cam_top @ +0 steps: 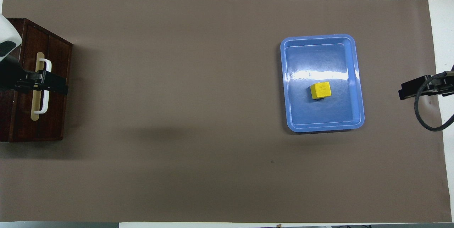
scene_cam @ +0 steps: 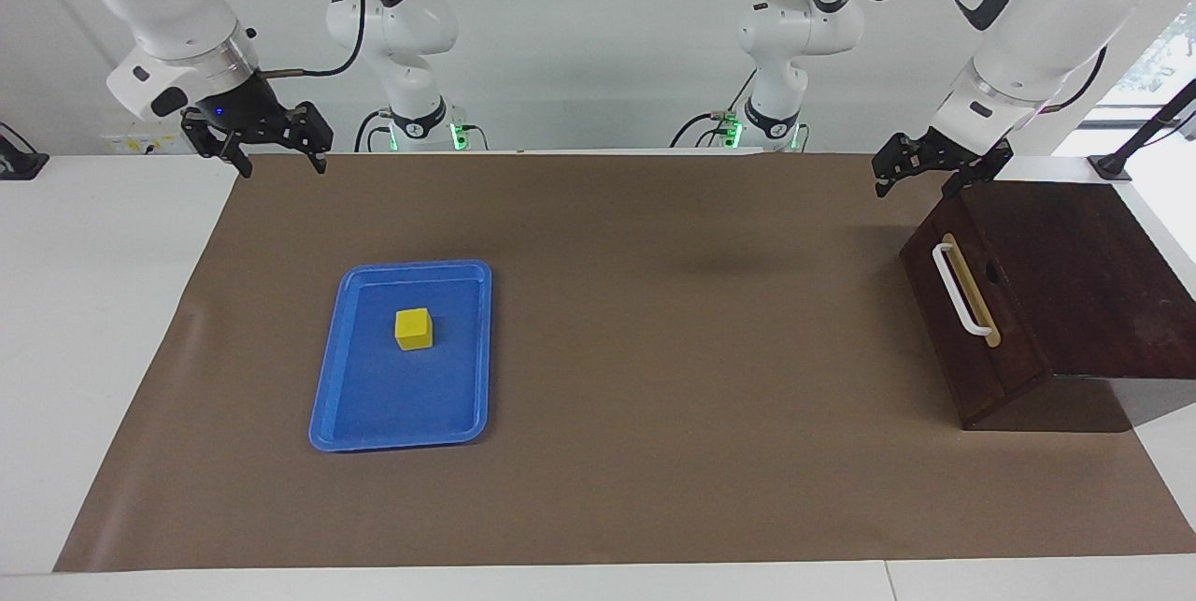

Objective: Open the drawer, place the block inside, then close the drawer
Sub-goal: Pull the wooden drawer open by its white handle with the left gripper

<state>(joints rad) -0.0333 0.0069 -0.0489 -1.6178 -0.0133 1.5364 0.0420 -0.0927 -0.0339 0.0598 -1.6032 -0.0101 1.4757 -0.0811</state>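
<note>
The dark wooden box stands at the left arm's end of the table. Its drawer is shut, with the white bar handle on the front panel. My left gripper is open and hangs in the air just above the box's front top edge; in the overhead view the left gripper covers the middle of the handle. The yellow block lies in the blue tray toward the right arm's end, also seen from overhead. My right gripper is open, raised and waiting.
The blue tray lies flat on the brown mat that covers most of the white table. The right gripper hangs over the mat's edge at the right arm's end, with its cable looping beside it.
</note>
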